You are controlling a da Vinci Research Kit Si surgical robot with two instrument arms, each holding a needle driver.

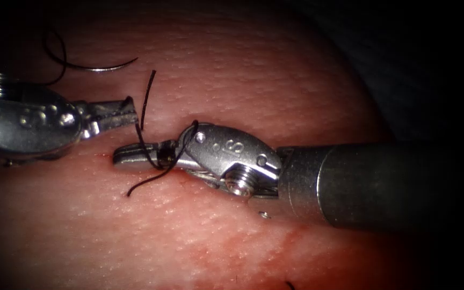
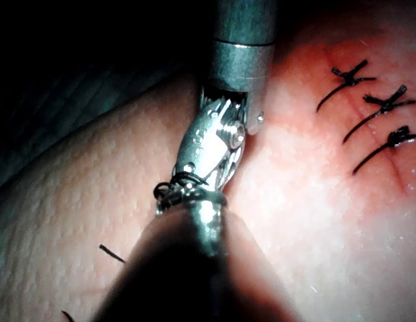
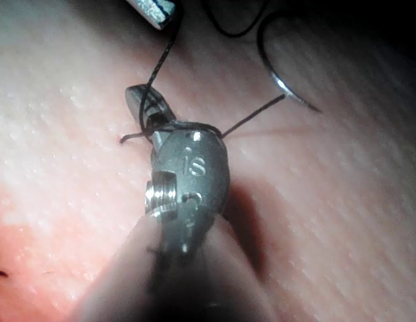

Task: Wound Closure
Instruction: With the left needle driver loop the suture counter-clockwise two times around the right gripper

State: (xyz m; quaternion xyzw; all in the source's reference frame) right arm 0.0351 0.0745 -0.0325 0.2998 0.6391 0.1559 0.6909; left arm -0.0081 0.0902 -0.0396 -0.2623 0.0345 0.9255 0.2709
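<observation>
The curved needle lies free on the tissue, held by neither tool and not in the tissue, far to the left of the right tool. My left tool is shut on the black thread, whose short end sticks up above the jaws. From there the thread runs down and winds around my right tool, whose jaws lie together. A loose tail trails below them. One strand leads from the right tool to a short free end.
Three tied stitches with cut ends sit along the cut beyond the right tool's shaft. Red fluid stains the tissue below the right tool. Short cut thread ends lie on the tissue.
</observation>
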